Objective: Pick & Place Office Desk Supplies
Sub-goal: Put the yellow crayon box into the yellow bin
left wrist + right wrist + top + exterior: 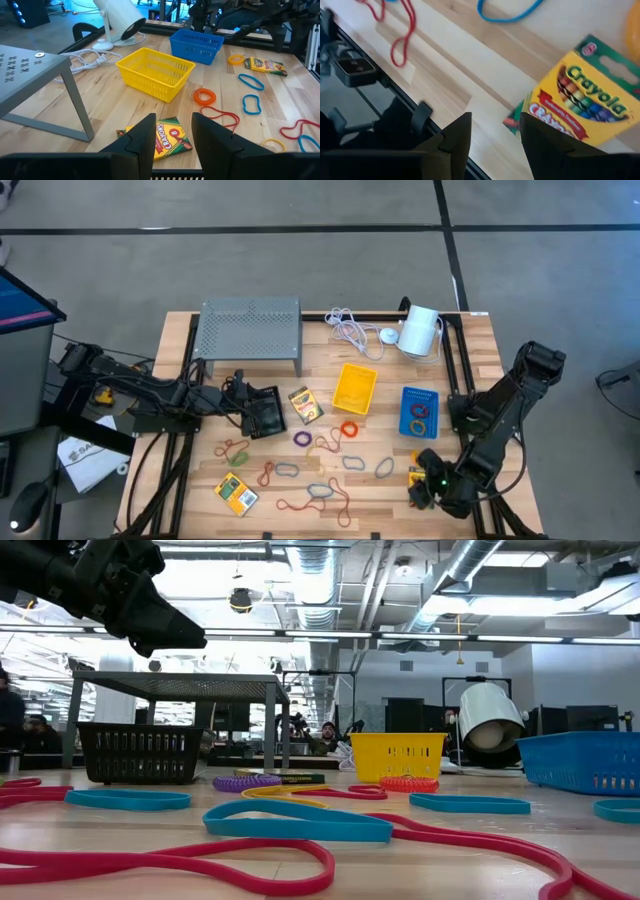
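Approach was the step in hand: the right gripper point(492, 145), jaws parted and empty, hung over a crayon box point(580, 102) near the table's front right corner. The left gripper point(172, 145) waited, parted, above the black bin point(262, 412). Next it likely needed to centre over the box, descend and close.

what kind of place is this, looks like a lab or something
Most likely a robotics lab or workshop in an industrial-style open office: exposed ceiling ducts, a wooden table with two robot arms mounted beside it, and people at desks in the background.
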Controlling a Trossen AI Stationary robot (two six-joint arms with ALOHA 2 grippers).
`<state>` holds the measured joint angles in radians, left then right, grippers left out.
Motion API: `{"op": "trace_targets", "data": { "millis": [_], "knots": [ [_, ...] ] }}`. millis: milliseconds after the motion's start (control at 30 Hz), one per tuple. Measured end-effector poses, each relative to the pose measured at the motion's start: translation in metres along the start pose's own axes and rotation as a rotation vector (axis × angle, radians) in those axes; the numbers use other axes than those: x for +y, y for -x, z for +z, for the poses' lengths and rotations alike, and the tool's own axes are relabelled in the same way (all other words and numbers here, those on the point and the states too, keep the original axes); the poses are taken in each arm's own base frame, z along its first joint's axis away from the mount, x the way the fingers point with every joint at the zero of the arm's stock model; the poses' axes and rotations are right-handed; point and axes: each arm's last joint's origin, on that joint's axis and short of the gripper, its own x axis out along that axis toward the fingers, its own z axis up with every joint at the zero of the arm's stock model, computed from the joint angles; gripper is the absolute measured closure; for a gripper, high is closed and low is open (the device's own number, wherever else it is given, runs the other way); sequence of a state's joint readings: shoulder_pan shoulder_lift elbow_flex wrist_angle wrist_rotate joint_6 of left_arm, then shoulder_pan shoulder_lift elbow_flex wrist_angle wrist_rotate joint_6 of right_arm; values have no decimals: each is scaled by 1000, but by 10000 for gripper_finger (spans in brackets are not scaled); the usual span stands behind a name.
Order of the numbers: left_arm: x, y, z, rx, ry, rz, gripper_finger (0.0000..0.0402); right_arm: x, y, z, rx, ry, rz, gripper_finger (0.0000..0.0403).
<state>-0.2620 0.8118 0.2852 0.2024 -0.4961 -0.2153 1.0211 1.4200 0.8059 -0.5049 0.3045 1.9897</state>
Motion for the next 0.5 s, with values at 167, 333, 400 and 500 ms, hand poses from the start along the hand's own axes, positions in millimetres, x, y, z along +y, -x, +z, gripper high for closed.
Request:
{"op": "trace_targets", "data": {
  "millis": [167, 333, 400, 500],
  "knots": [
    [0, 0, 0, 0, 0, 0, 279, -3, 1, -3, 18, -35, -22, 241],
    [0, 0, 0, 0, 0, 0, 279, -12, 2, -8, 58, -114, -111, 252],
    [0, 0, 0, 0, 0, 0, 279, -16, 1, -12, 60, -131, -144, 254],
    [0, 0, 0, 0, 0, 0, 279, -21, -5, -17, 58, -129, -169, 250]
  ]
}}
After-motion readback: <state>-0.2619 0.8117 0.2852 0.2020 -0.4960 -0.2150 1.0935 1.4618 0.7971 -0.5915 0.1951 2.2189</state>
